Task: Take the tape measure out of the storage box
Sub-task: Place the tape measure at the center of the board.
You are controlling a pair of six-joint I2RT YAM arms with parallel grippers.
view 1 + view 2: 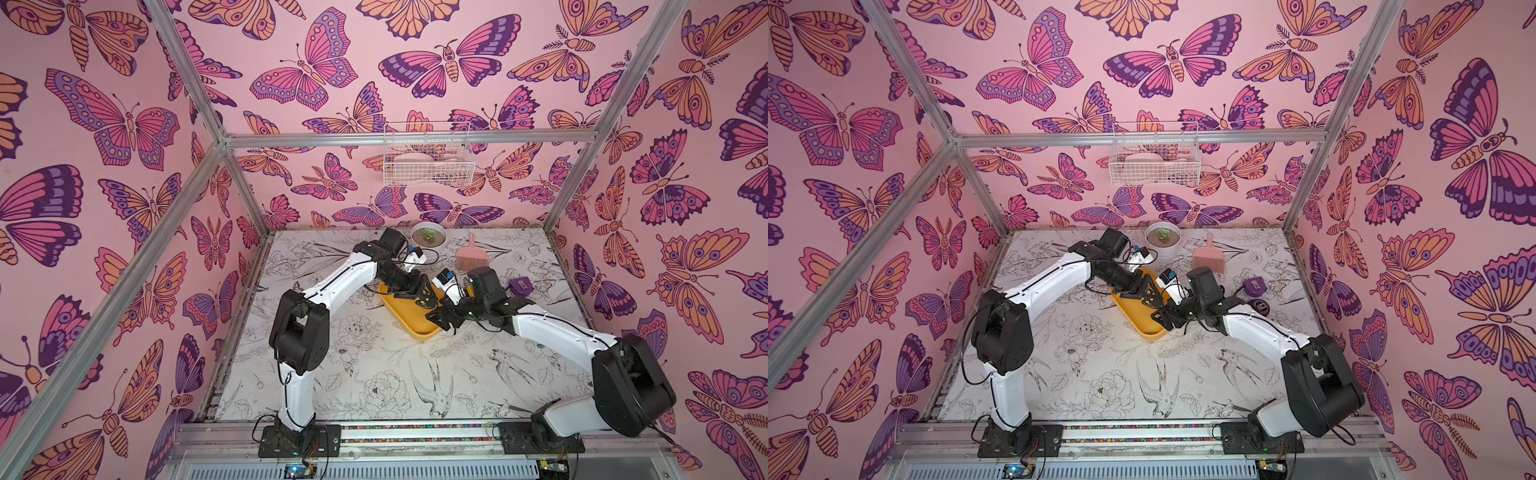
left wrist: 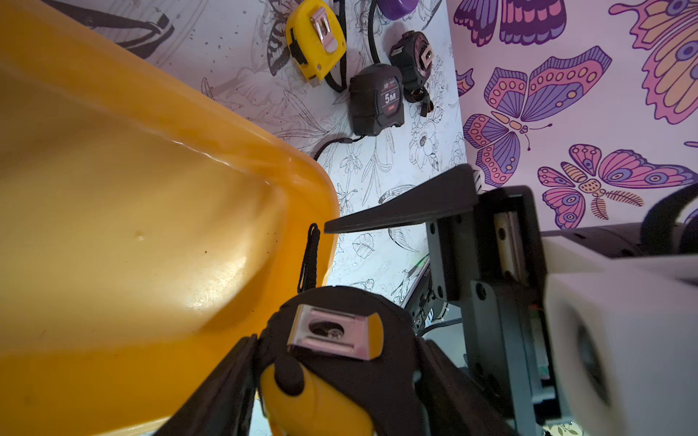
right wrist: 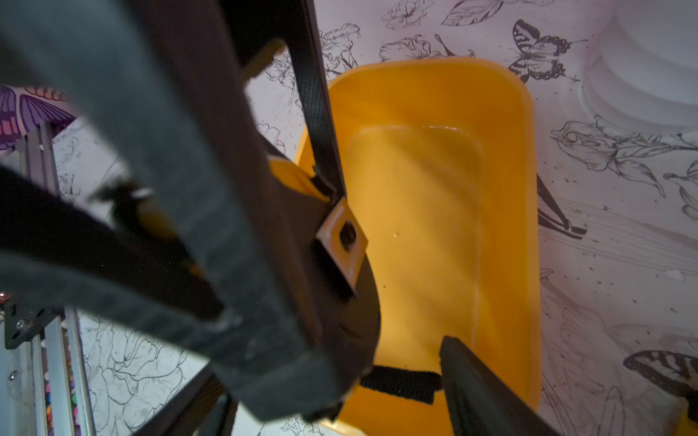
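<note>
My left gripper clamps the tape measure over the yellow box. My right gripper straddles it, jaws apart. Flower-printed white table, pink butterfly walls.

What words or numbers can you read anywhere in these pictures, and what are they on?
"5M": on the face of the black tape measure on the table.
Smaller print on that face: too blurred to read.
Nothing else legible.
</note>
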